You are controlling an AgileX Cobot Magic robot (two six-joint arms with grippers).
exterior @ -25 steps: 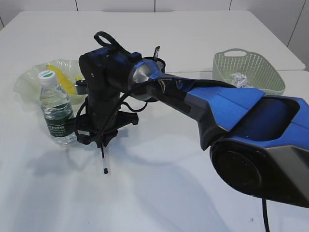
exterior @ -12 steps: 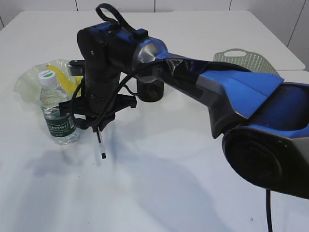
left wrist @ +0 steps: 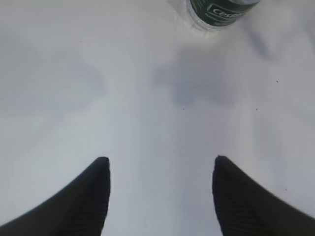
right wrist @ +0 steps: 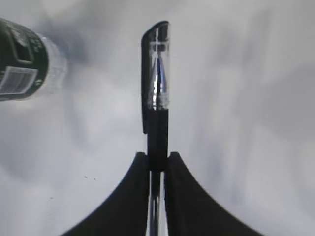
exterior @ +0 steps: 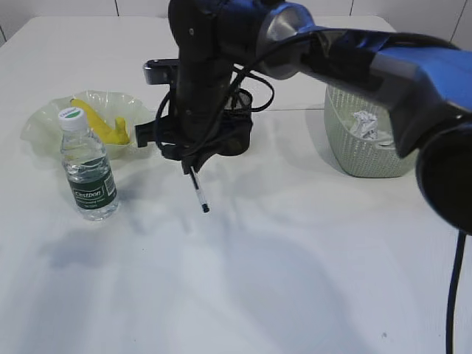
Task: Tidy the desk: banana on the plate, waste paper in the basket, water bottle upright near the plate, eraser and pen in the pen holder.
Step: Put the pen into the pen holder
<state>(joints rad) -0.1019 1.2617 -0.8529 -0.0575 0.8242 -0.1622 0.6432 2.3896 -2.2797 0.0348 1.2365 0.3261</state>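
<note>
The right gripper (right wrist: 156, 164) has its jaws clamped on the pen (exterior: 198, 191), which hangs above the bench (exterior: 295, 280) beside the bottle (exterior: 87, 168). The left gripper (left wrist: 160, 169) has its jaws apart, empty.

1. A white table (exterior: 295, 295) fills the scene, its surface marked with soft grey shadows.
2. A white tiled wall (exterior: 74, 7) runs behind its far edge.
</note>
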